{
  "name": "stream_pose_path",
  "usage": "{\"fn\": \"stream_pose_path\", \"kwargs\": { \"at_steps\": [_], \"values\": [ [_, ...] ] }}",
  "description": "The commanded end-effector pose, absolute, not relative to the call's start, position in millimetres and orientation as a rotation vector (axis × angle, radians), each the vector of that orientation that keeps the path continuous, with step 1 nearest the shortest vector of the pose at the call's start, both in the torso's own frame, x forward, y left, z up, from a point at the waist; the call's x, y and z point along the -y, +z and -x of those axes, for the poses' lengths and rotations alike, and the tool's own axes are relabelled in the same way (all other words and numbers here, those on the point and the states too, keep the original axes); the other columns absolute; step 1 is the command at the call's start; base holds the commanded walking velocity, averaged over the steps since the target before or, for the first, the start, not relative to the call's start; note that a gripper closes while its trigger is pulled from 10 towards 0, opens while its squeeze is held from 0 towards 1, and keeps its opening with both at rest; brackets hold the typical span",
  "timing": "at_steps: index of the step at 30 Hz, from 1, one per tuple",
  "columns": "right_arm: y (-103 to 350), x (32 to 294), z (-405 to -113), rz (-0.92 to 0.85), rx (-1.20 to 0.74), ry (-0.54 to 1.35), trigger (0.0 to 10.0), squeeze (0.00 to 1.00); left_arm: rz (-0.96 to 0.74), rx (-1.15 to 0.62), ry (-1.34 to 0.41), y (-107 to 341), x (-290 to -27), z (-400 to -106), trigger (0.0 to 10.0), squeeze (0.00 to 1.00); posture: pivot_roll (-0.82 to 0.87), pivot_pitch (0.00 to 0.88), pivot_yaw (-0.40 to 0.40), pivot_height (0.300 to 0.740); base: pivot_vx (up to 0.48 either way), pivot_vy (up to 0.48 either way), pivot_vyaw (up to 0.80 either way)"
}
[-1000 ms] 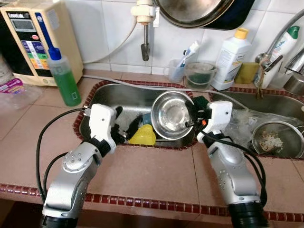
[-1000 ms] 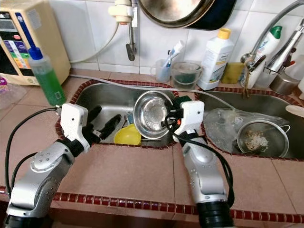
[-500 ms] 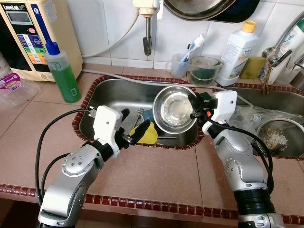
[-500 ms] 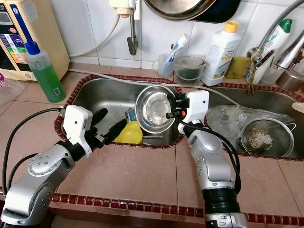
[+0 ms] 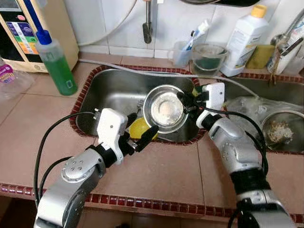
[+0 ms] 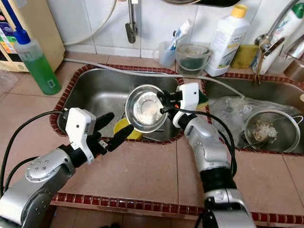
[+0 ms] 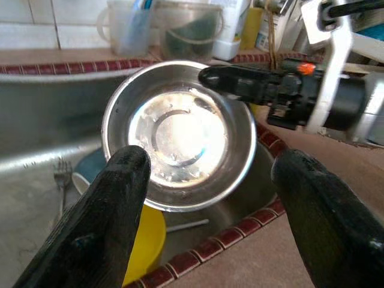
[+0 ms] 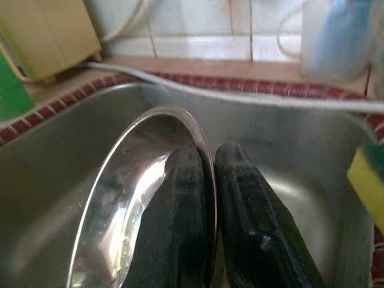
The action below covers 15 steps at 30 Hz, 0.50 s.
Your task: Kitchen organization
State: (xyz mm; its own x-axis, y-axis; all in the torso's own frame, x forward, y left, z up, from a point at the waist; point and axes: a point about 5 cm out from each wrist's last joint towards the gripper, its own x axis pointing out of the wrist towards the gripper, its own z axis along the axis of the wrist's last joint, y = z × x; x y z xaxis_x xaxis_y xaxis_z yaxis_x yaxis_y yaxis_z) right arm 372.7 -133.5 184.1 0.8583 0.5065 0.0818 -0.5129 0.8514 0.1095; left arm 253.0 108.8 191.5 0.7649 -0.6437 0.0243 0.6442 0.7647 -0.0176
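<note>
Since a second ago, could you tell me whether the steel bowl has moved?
Yes. The steel bowl, pinched at its rim by the right claw, has come down and shifted left, now overlapping the yellow cup in the sink.

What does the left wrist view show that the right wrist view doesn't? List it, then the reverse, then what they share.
Left wrist view's own: the left end effector, fingers open short of the steel bowl, the bowl's inside face-on, a yellow bowl beneath it and a fork. Right wrist view's own: the pinch up close, one finger inside the rim and one outside, plus a grey hose and a sponge. Shared: the bowl, the sink and the right end effector shut on the rim.
</note>
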Motion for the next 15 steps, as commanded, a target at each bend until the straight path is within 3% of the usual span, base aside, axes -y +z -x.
{"fn": "stream_pose_path", "kwargs": {
  "at_steps": [1,10,11,12,14,15],
  "values": [
    [191,135,-378,-0.149,0.071,0.547,10.0,0.00,0.027,0.017,-0.691,194,-111,-247,10.0,0.00,0.00,0.256,-0.010,0.740,0.000,0.000,0.00],
    [188,125,-385,-0.186,0.037,0.618,10.0,0.00,0.030,0.014,-0.652,198,-113,-241,10.0,0.00,0.04,0.265,-0.027,0.740,0.000,0.000,0.00],
    [187,123,-385,-0.197,0.028,0.635,10.0,0.50,0.031,0.013,-0.647,198,-113,-241,10.0,0.00,0.04,0.267,-0.032,0.740,0.000,0.000,0.00],
    [187,123,-385,-0.197,0.028,0.635,10.0,0.50,0.031,0.013,-0.647,198,-113,-241,10.0,0.00,0.04,0.267,-0.032,0.740,0.000,0.000,0.00],
    [185,120,-386,-0.213,0.013,0.653,10.0,0.97,0.029,0.011,-0.639,198,-114,-240,10.0,0.00,0.05,0.268,-0.034,0.740,0.000,0.000,0.00],
    [185,119,-386,-0.220,0.010,0.664,10.0,1.00,0.026,0.009,-0.634,198,-114,-240,10.0,0.00,0.05,0.269,-0.035,0.740,0.000,0.000,0.00]
  ]
}}
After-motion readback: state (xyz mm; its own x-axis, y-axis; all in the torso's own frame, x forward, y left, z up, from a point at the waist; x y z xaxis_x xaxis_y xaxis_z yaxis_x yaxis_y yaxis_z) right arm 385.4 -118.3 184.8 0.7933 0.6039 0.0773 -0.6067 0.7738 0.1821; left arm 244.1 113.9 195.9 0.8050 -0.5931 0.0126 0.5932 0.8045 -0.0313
